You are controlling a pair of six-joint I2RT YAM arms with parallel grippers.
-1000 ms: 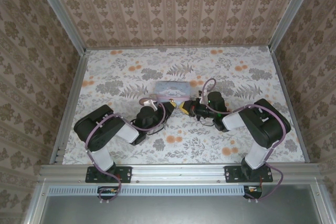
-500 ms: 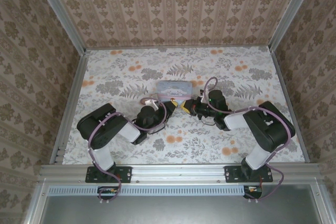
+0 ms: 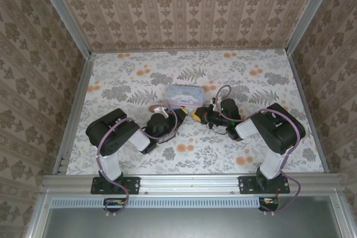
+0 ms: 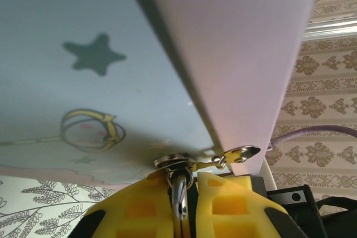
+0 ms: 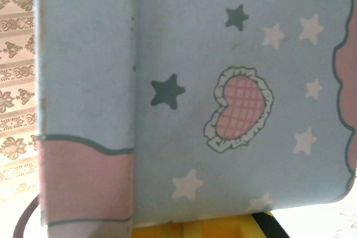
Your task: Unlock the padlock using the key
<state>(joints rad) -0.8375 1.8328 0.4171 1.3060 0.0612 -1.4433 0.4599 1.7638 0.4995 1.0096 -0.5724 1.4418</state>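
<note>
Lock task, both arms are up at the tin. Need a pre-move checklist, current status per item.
1. Grip: left tool shut on a metal piece: ok.
2. What that piece is, key or lock part: cannot tell.
3. Closure: right tool shut: ok. Anything held in it: cannot tell.
4. Alignment for insertion: cannot tell.
5. Clearance from the tin: not ok, it sits very close in front of both tools.
</note>
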